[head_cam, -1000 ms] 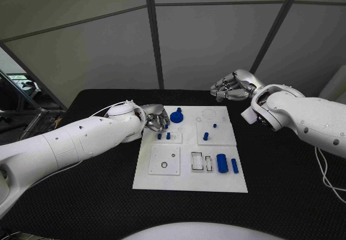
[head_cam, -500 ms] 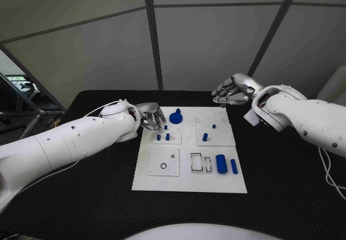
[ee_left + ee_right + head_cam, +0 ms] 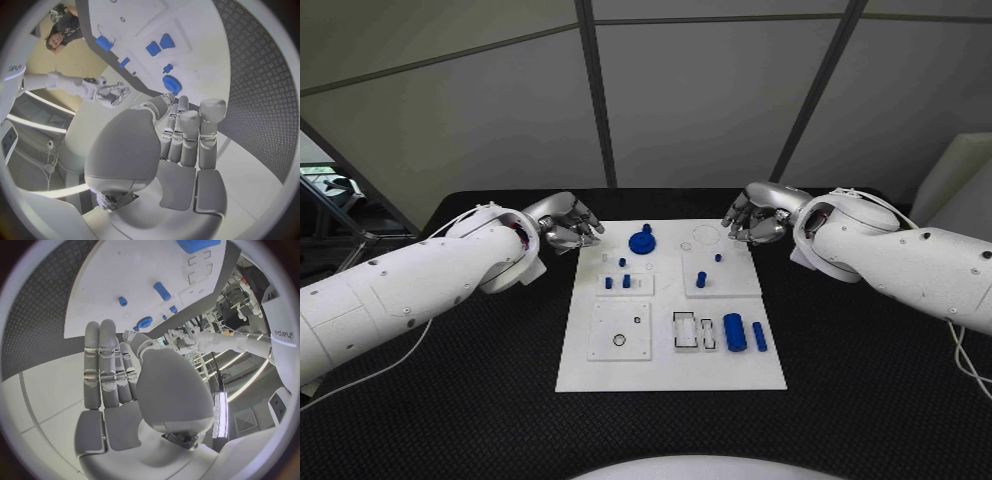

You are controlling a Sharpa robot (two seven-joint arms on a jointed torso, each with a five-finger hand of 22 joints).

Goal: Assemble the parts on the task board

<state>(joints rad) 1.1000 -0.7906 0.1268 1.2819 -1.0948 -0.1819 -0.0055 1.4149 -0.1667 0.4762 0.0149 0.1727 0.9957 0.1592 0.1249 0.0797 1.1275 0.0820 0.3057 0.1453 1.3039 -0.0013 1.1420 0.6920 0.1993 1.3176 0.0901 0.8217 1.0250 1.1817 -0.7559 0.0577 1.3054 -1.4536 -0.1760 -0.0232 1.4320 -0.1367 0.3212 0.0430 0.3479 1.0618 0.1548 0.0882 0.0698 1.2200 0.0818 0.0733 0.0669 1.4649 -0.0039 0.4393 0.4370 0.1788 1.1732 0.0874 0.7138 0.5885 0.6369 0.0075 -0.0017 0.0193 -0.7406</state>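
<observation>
The white task board [image 3: 672, 370] lies in the middle of the black table. At its far end stands a round blue part [image 3: 642, 241], which the left wrist view shows beyond the fingertips [image 3: 172, 84]. Small blue pegs [image 3: 617, 282] stand in the left block, and another peg [image 3: 702, 280] in the right block. A thick blue cylinder [image 3: 734, 331] and a thinner one [image 3: 759, 336] lie at the near right. My left hand [image 3: 567, 228] hovers off the board's far left corner, fingers bent, holding nothing. My right hand [image 3: 754, 215] hangs at the far right corner, also holding nothing.
A square plate with a small ring [image 3: 620, 330] and a slotted frame [image 3: 692, 330] sit on the board's near half. Black table mat [image 3: 459, 400] surrounds the board on all sides. Grey partition walls stand behind the table.
The camera has shifted. My left hand has drawn back leftward from beside the round blue part, off the board. My right hand has come down closer to the board's far right corner.
</observation>
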